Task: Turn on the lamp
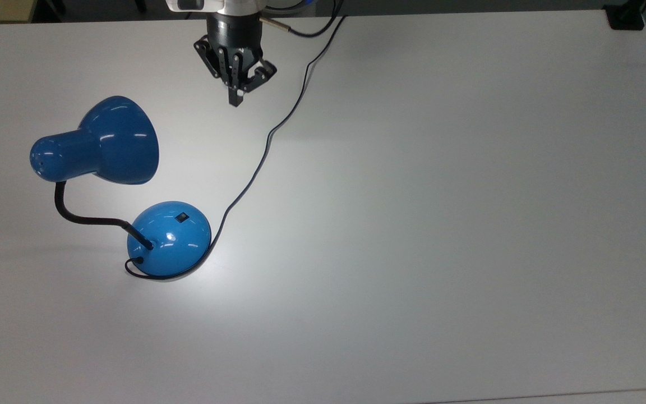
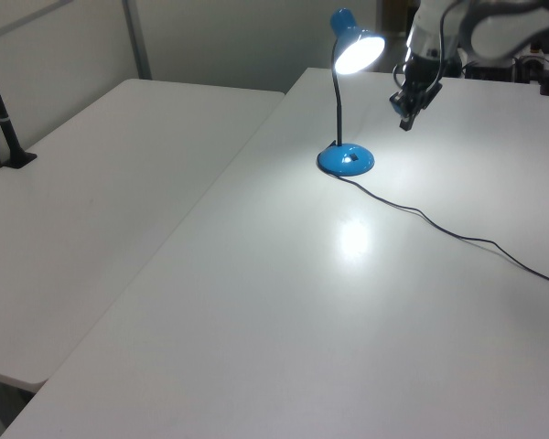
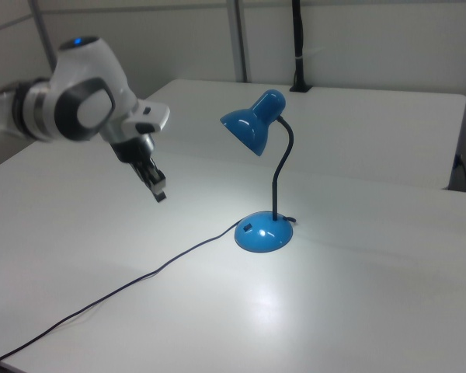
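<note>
where lit, white table glare

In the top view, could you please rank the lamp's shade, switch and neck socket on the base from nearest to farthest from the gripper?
From the gripper:
1. Shade, toward the top view's lower left.
2. Switch, below, on the base's upper side.
3. Neck socket, lower on the base.

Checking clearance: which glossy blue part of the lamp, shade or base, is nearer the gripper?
The bell-shaped blue shade; the gripper hangs beside it, well above the domed blue base on the table.
</note>
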